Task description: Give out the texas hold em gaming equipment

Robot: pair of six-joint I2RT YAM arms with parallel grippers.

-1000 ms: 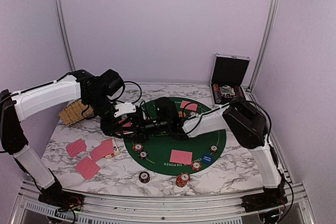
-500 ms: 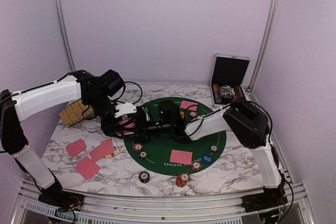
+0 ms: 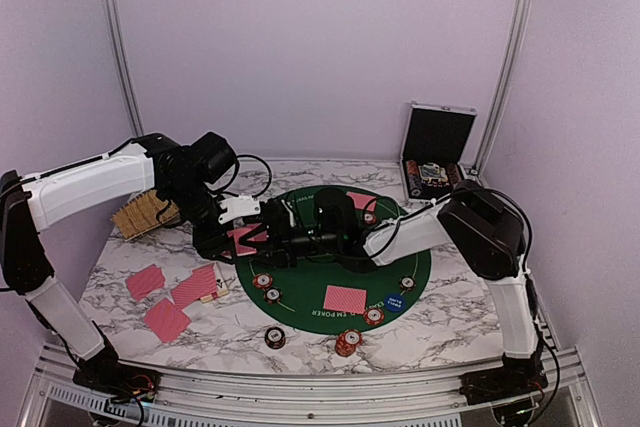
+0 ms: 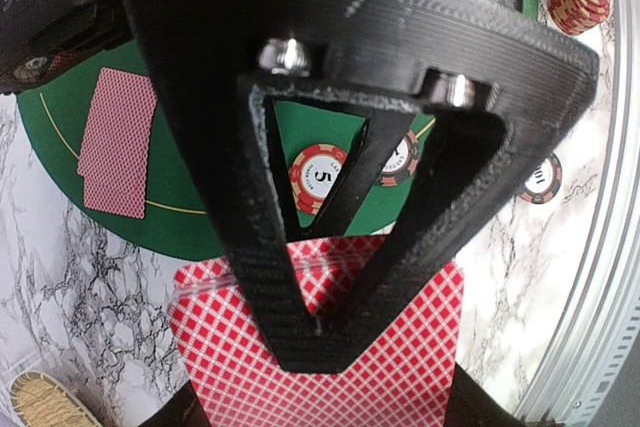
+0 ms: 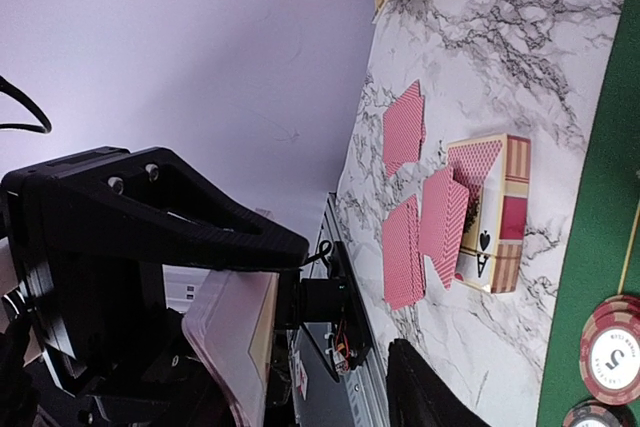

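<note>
**Entry: poker kit, table state**

1. L gripper [image 3: 247, 239]: centre-left of top view, over the L edge of the round green mat [image 3: 415, 247]. Jaws clenched on a deck of red-backed cards [image 4: 410, 347]. Deck is held above the surface and fills the bottom of the L wrist view. In the R wrist view we see it edge-on at lower left.
2. R gripper [image 3: 283, 239]: just beside the L gripper, pointing at the deck. We cannot tell whether its jaws are released or closed, nor whether they touch the deck.
3. Near card [image 3: 345, 299]: face down, lower centre of the mat.
4. Far card [image 3: 360, 201]: face down, at the mat's far edge.
5. Loose cards [image 3: 166, 319]: approx. three, face down on the marble table [image 3: 450, 317], lower left.
6. Card box [image 5: 490, 212]: ace of spades printed on it, lies touching the loose cards.
7. Striped chips [image 3: 262, 281]: a pair at the mat's lower-left rim, others spread along its near rim. One is marked 5.
8. Chip stack [image 3: 347, 342]: on the marble, just in front of the mat.
9. Blue disc [image 3: 394, 301]: on the mat, lower right, beside a chip.
10. Silver case [image 3: 437, 142]: open, upper right corner, with chips inside.
11. Straw basket [image 3: 145, 212]: left side, partly hidden behind the L arm.
</note>
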